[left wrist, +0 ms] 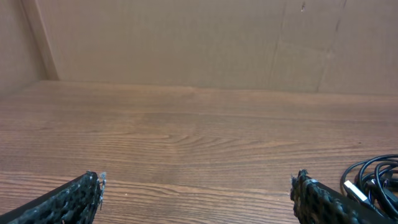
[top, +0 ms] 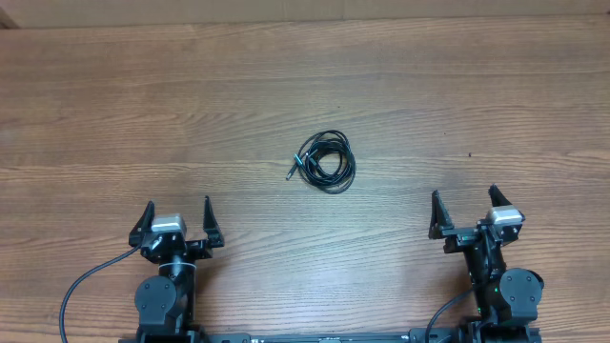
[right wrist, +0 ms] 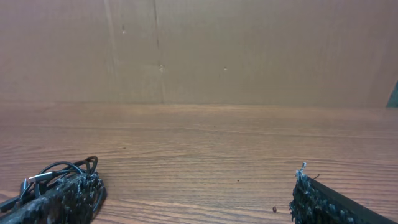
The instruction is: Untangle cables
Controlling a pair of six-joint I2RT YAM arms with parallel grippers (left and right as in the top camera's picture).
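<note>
Cables (top: 324, 162): one small tight coil of thin black cord, loops overlapping, lying flat on the wooden table (top: 143, 95) near its middle, between the two arms and ahead of both. A metal-tipped plug end (top: 293, 170) pokes out on the coil's left side. The left wrist view catches the coil at its lower right edge, the right wrist view at its lower left.

Left gripper (top: 178, 211): jaws wide apart, nothing between them, well apart from the coil. Right gripper (top: 464, 197): the same, wide and empty.

Risks from here, as judged:
- The cord is far thinner than the fingers. A pinch into the heap would likely catch several loops at once, and pulling would then tighten the tangle.
- The coil is light and unanchored, so one arm tugging alone would probably drag the whole bundle across the wood. The other gripper should hold a second strand.
- Fingertips closing at table level may slide over a cord and miss.
- Cannot tell how many cords there are or where they cross, so a wrong strand is easily picked. The plug end looks the safest first hold
</note>
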